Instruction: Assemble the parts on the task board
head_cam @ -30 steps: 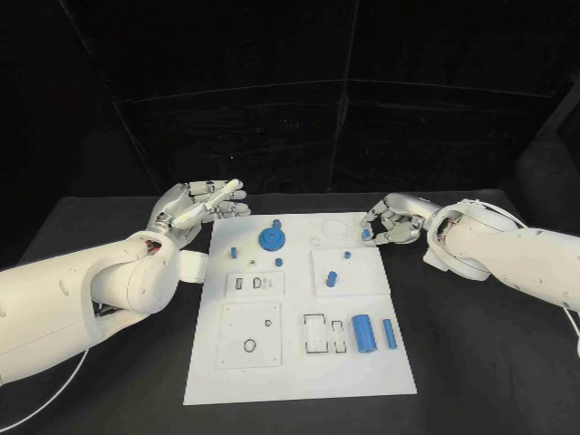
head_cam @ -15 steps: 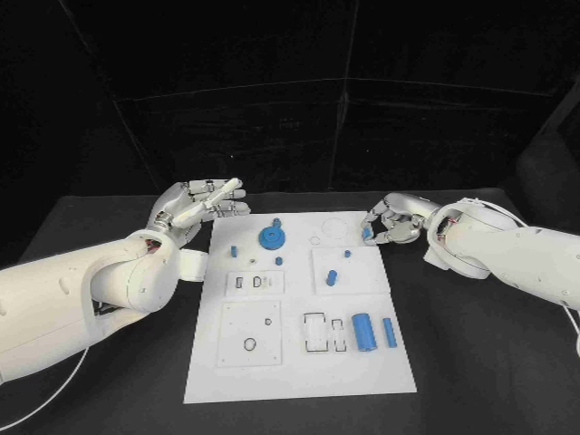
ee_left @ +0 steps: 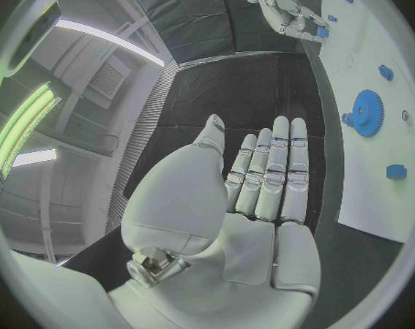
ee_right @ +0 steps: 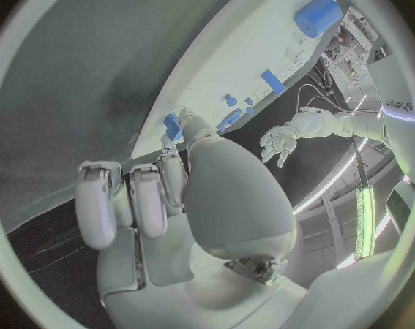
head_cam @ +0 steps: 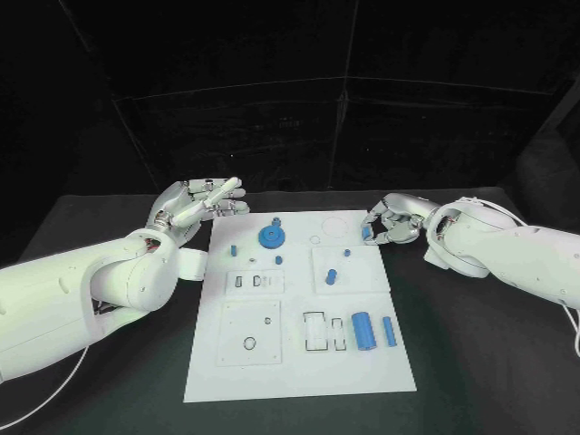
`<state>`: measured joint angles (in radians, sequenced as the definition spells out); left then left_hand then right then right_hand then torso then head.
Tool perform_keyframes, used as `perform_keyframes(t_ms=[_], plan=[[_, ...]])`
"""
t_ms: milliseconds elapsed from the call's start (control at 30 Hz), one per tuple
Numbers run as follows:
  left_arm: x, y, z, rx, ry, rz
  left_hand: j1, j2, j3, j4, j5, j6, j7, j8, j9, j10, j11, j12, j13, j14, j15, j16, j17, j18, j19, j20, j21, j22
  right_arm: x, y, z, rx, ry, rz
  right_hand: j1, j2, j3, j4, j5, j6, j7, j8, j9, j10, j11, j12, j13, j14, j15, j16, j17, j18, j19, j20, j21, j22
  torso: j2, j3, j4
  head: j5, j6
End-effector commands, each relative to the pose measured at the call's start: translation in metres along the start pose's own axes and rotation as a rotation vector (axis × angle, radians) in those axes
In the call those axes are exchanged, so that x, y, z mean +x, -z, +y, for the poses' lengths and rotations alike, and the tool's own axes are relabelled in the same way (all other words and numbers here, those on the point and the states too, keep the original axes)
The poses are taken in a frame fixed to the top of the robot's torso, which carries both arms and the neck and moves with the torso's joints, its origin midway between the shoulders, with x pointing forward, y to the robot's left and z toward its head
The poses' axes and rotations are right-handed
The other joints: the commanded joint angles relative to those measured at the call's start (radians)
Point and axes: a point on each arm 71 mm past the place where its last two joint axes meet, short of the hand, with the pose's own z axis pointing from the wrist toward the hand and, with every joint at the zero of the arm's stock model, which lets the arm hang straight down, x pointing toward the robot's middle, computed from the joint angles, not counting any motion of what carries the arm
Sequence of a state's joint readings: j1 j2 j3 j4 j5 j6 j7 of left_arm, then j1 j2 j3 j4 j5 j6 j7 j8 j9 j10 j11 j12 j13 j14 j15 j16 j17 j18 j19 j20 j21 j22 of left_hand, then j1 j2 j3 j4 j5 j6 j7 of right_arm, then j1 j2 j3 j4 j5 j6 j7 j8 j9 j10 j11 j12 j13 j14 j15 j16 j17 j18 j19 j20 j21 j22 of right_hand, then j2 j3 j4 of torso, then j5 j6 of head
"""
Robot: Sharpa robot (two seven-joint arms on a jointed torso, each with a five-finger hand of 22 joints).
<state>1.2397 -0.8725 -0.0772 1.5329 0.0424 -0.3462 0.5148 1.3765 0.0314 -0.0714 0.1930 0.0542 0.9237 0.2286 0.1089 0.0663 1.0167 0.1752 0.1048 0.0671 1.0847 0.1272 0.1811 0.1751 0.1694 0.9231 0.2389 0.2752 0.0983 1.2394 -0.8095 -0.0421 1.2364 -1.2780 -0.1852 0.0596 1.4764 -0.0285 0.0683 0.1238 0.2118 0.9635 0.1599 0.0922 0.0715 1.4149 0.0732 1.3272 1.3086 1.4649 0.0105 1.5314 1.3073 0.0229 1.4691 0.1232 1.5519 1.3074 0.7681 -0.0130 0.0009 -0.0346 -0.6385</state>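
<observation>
Where visible, blue gear (head_cam: 273,238) seems toothed, round

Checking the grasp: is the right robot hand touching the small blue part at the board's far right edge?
Touching. In the left wrist view the right robot hand pinches the blue part between its fingertips.

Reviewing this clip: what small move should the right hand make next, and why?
Probably carry the small blue part inward over the task board. The right hand pinches it at the board's far right edge, while the left hand is open and beside the board.
</observation>
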Motion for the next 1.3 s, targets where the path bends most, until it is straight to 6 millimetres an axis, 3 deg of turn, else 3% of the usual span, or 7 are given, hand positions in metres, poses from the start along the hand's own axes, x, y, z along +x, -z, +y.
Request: perform_keyframes(t_ms=[33, 467, 600, 767, 1033, 1133, 1300], plan=[[0.002, 0.000, -0.001, 0.007, 0.002, 0.014, 0.001, 0.009, -0.001, -0.004, -0.001, 0.002, 0.006, -0.007, -0.001, -0.001, 0.005, -0.003, 0.000, 0.001, 0.004, -0.006, 0.002, 0.014, 0.006, 0.003, -0.006, -0.001, 0.000, -0.001, 0.000, 0.001, 0.008, 0.007, 0.004, 0.007, 0.001, -0.005, -0.005, 0.010, 0.002, 0.003, 0.001, 0.007, 0.000, 0.004, 0.047, 0.089, -0.008, 0.006, 0.188, -0.015, 0.076, -0.007, 0.006, 0.231, 0.000, -0.0003, -0.0006, 0.001, 0.000], [0.002, -0.001, -0.001, 0.006, 0.002, 0.014, 0.001, 0.009, -0.001, -0.004, -0.001, 0.002, 0.006, -0.007, -0.001, -0.001, 0.005, -0.003, 0.000, 0.001, 0.004, -0.006, 0.002, 0.014, 0.006, 0.003, -0.006, -0.001, -0.001, -0.001, 0.000, 0.007, 0.012, -0.010, -0.003, 0.037, 0.021, -0.005, -0.006, 0.060, -0.013, 0.022, 0.004, 0.017, -0.012, 0.015, 0.057, 0.090, -0.017, 0.008, 0.191, -0.016, 0.081, -0.014, 0.008, 0.238, 0.000, -0.0002, 0.0007, -0.001, -0.001], [0.002, -0.001, -0.001, 0.006, 0.002, 0.014, 0.001, 0.009, -0.001, -0.004, -0.001, 0.002, 0.006, -0.007, -0.001, -0.001, 0.005, -0.003, 0.000, 0.001, 0.004, -0.006, 0.002, 0.014, 0.006, 0.003, -0.006, -0.001, -0.003, -0.001, 0.000, 0.003, 0.013, -0.032, 0.003, 0.069, 0.050, -0.009, -0.049, 0.102, -0.031, 0.040, 0.010, 0.022, -0.027, 0.020, 0.062, 0.091, -0.029, 0.009, 0.195, -0.017, 0.084, -0.024, 0.010, 0.241, -0.001, -0.0004, -0.0002, -0.001, -0.002], [0.002, -0.001, -0.001, 0.005, 0.002, 0.014, 0.001, 0.009, -0.001, -0.004, -0.001, 0.002, 0.006, -0.007, -0.001, -0.001, 0.005, -0.003, 0.000, 0.001, 0.004, -0.006, 0.002, 0.014, 0.006, 0.003, -0.006, -0.001, -0.005, -0.001, 0.000, 0.009, 0.014, -0.062, 0.002, 0.077, 0.060, -0.010, -0.054, 0.109, -0.035, 0.042, 0.010, 0.026, -0.030, 0.023, 0.065, 0.091, -0.033, 0.011, 0.199, -0.018, 0.088, -0.028, 0.012, 0.246, 0.000, -0.0006, -0.0007, -0.002, -0.002], [0.001, 0.000, -0.001, 0.004, 0.002, 0.014, 0.001, 0.009, -0.001, -0.004, -0.001, 0.002, 0.006, -0.007, -0.001, -0.001, 0.005, -0.003, 0.000, 0.001, 0.004, -0.006, 0.002, 0.014, 0.006, 0.003, -0.006, -0.001, -0.007, 0.001, 0.004, 0.009, 0.012, -0.106, -0.005, 0.075, 0.079, -0.016, -0.021, 0.107, -0.036, 0.038, 0.007, 0.029, -0.033, 0.025, 0.068, 0.092, -0.036, 0.011, 0.201, -0.020, 0.091, -0.034, 0.013, 0.250, 0.000, -0.0002, 0.0005, -0.003, -0.004], [0.001, 0.000, -0.001, 0.004, 0.002, 0.014, 0.001, 0.009, -0.001, -0.004, -0.001, 0.002, 0.006, -0.007, -0.001, -0.001, 0.005, -0.003, 0.000, 0.001, 0.004, -0.006, 0.002, 0.014, 0.006, 0.003, -0.006, -0.001, -0.008, 0.003, 0.009, 0.012, 0.006, -0.147, -0.013, 0.073, 0.093, -0.018, 0.015, 0.104, -0.035, 0.034, 0.004, 0.029, -0.032, 0.025, 0.069, 0.092, -0.036, 0.012, 0.202, -0.020, 0.093, -0.035, 0.014, 0.252, -0.002, -0.0001, -0.0006, -0.006, -0.004], [0.000, 0.001, -0.001, 0.003, 0.001, 0.013, 0.001, 0.009, -0.001, -0.004, -0.001, 0.002, 0.006, -0.007, -0.001, -0.001, 0.005, -0.003, 0.000, 0.001, 0.004, -0.006, 0.002, 0.014, 0.006, 0.003, -0.006, -0.001, -0.008, 0.010, 0.025, 0.026, -0.019, -0.193, -0.022, 0.075, 0.102, -0.016, 0.025, 0.104, -0.034, 0.033, 0.004, 0.030, -0.032, 0.024, 0.070, 0.092, -0.036, 0.012, 0.203, -0.020, 0.094, -0.035, 0.015, 0.254, -0.003, -0.0016, -0.0002, -0.008, -0.001]])
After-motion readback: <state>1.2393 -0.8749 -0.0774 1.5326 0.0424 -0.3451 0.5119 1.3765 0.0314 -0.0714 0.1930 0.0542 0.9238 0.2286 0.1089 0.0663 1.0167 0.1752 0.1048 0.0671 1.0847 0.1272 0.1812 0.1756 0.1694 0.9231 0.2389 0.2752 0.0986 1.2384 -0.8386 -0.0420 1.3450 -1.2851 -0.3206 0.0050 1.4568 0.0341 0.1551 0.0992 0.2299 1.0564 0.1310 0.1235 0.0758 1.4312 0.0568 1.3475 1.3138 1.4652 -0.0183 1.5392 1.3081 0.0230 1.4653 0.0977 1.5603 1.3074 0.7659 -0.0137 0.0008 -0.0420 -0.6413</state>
